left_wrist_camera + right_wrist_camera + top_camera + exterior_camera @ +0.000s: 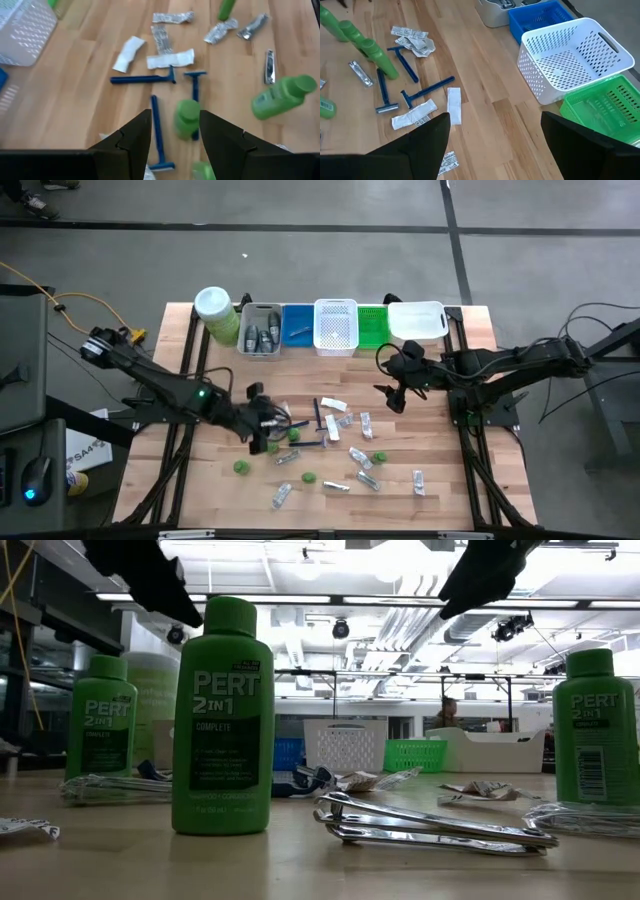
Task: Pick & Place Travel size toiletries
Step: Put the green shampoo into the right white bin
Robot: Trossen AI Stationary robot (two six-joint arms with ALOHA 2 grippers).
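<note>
Toiletries scattered over the table (200, 480) centre: three blue razors (142, 79) visible in the left wrist view, at least four green bottles (222, 715), several foil sachets (411, 33), one nail clipper (430, 825). Five bins (336, 326) and one jar (215, 313) line the far edge. Left gripper (175, 132), jaws part-open, hovers empty above the bottles. Right gripper (495, 132), jaws wide and empty, hovers near the white bin.
</note>
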